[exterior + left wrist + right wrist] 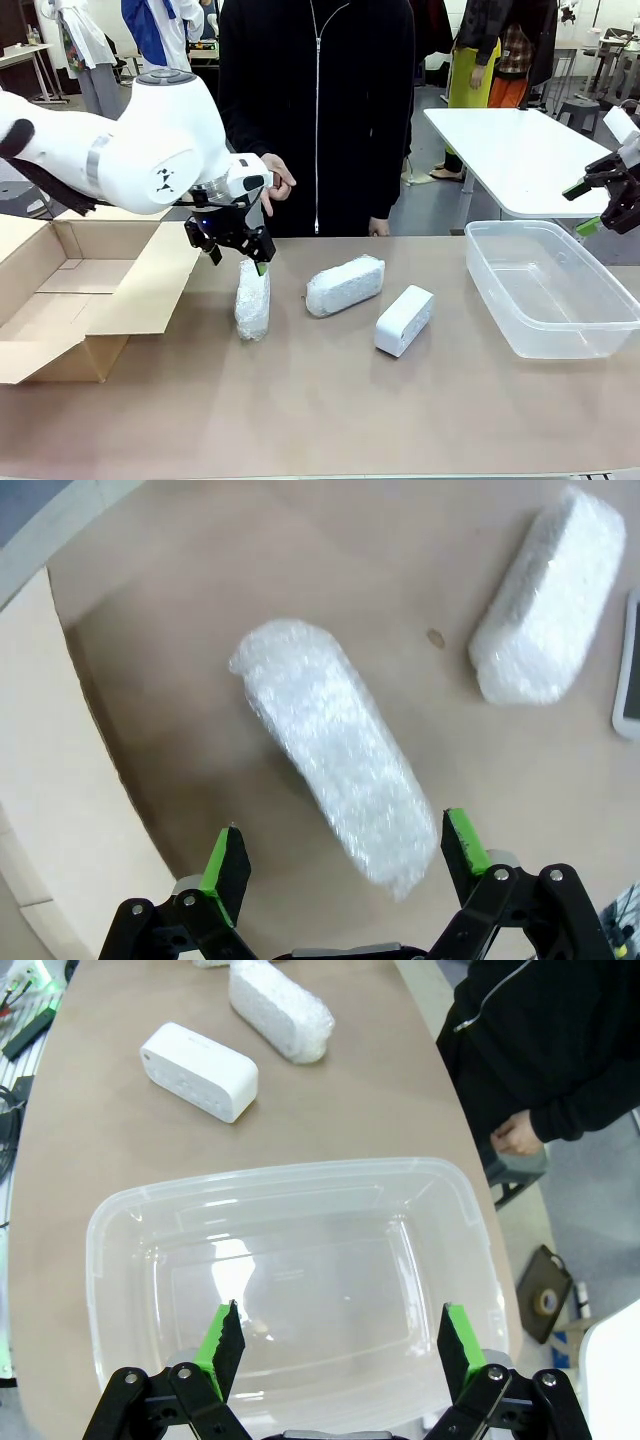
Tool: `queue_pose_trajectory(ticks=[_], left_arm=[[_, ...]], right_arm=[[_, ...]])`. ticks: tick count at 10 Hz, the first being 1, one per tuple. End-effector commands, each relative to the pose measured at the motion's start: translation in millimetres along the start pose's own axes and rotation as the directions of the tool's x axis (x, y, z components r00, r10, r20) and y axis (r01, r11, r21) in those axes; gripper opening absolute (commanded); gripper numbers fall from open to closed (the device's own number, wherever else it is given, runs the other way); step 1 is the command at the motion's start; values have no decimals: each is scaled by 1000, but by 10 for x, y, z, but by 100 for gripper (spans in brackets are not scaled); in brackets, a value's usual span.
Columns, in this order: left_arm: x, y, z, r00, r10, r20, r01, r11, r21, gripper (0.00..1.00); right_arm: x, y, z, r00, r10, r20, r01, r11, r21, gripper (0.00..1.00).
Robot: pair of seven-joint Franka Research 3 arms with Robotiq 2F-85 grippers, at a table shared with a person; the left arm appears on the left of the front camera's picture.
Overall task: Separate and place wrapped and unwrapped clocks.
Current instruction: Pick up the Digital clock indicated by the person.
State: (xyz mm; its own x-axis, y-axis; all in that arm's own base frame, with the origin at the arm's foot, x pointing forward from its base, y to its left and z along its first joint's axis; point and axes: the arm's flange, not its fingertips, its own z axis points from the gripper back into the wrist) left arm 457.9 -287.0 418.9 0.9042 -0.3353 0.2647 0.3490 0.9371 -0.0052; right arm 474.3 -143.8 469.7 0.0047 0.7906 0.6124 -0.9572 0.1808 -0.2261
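**A:** Which step is this?

**B:** The approach to the first pick, I'd say. The left gripper (pixel 345 855) hangs over one end of a bubble-wrapped clock (pixel 335 750) with its fingers spread wide and nothing between them gripped. That bundle lies on the table left of centre in the front view, beside the open cardboard box (pixel 90 290).

**A:** And the others?

**B:** The second wrapped clock (pixel 345 285) lies at centre. The bare white clock (pixel 404 320) is just to its lower right. The right gripper (pixel 340 1335), equally spread and empty, hovers over the clear plastic bin (pixel 500 300) at the right edge, and the bin holds nothing.

**A:** Next move?

**B:** Likely a descent until the pads straddle the bundle's narrow width, then a gentle close. The bundle lies at a slant between the fingers, so the wrist may need turning first. The wrap looks squashy, so a firm grip nearer the middle would be safer.
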Motion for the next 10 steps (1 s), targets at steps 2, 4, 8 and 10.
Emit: queue_pose_trajectory(ticks=[2,4,8,10], left_arm=[[256,-26,-201,992,120,34,-121,992,23,100],[297,16,-346,988,151,13,-151,988,19,100],[295,46,-674,983,181,-42,-181,983,16,100],[300,40,-786,981,182,-62,-182,983,13,100]], right_arm=[[-8,2,-17,1000,-1,0,1,1000,2,100],[-8,2,-17,1000,-1,0,1,1000,2,100],[-8,2,-17,1000,-1,0,1,1000,2,100],[-8,2,-17,1000,-1,0,1,1000,2,100]])
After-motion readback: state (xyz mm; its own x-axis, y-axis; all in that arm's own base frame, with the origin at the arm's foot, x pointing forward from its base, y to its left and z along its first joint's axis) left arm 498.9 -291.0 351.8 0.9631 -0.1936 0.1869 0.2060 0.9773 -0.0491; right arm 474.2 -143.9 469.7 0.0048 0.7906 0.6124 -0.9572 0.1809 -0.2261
